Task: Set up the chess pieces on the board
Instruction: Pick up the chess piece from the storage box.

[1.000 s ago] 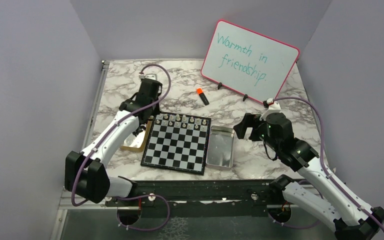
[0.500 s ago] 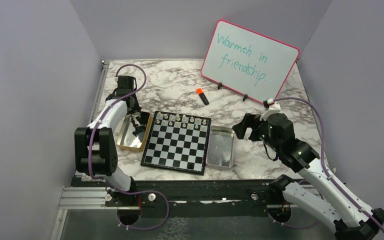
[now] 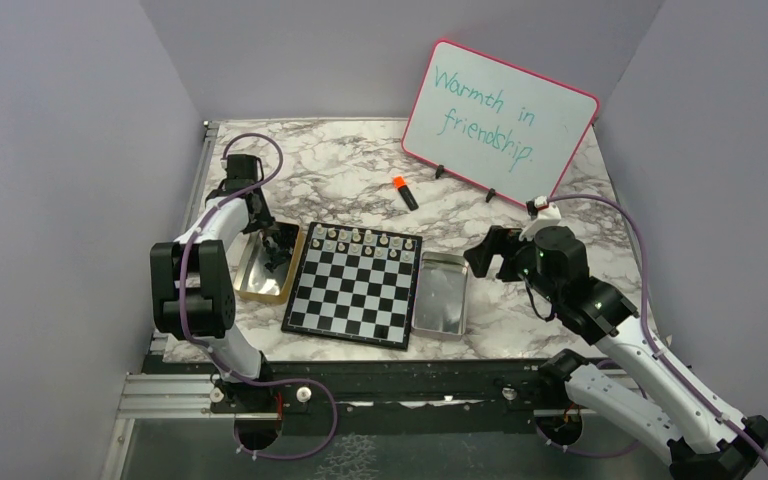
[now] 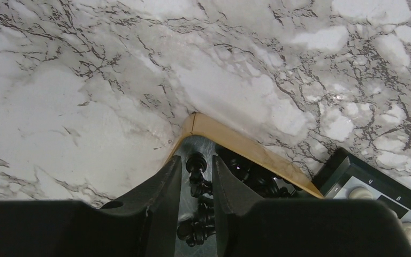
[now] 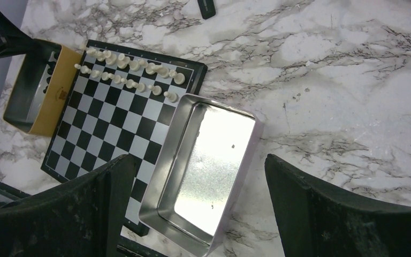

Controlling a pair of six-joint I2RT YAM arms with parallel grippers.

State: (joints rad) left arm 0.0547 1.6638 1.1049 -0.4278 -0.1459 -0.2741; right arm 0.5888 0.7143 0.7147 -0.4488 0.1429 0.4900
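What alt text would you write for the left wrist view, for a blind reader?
The left tool reaches into a corner of the gold tray, its dark fingers slightly apart on either side of a black chess piece. More black pieces lie beside it; a marble table surrounds the tray, and a corner of the board shows at lower right.

The table top (image 3: 360, 160) looks like polished marble, veined grey. The silver tray (image 5: 214, 160) is mirror-bright bare metal; the gold tray (image 4: 235, 142) has a satin rim. The black chess pieces (image 4: 195, 163) gleam like smooth plastic.
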